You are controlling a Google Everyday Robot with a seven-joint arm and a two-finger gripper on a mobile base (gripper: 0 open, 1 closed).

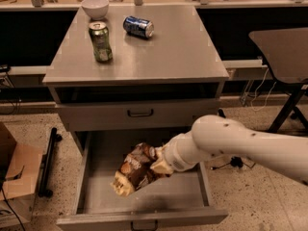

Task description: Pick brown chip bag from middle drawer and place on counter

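Note:
The brown chip bag [134, 170] is glossy dark brown with tan patches. It hangs tilted above the floor of the open middle drawer [91, 198]. My gripper [158, 163] is shut on the bag's right end and holds it up over the drawer's middle. My white arm reaches in from the right and hides part of the drawer's right side. The grey counter [168, 52] lies above, behind the drawer.
A green soda can [100, 42] stands upright on the counter's left. A blue soda can [138, 26] lies on its side behind it. A white bowl [95, 6] sits at the back. A dark side table [281, 52] stands at the right. A cardboard box [14, 172] sits left on the floor.

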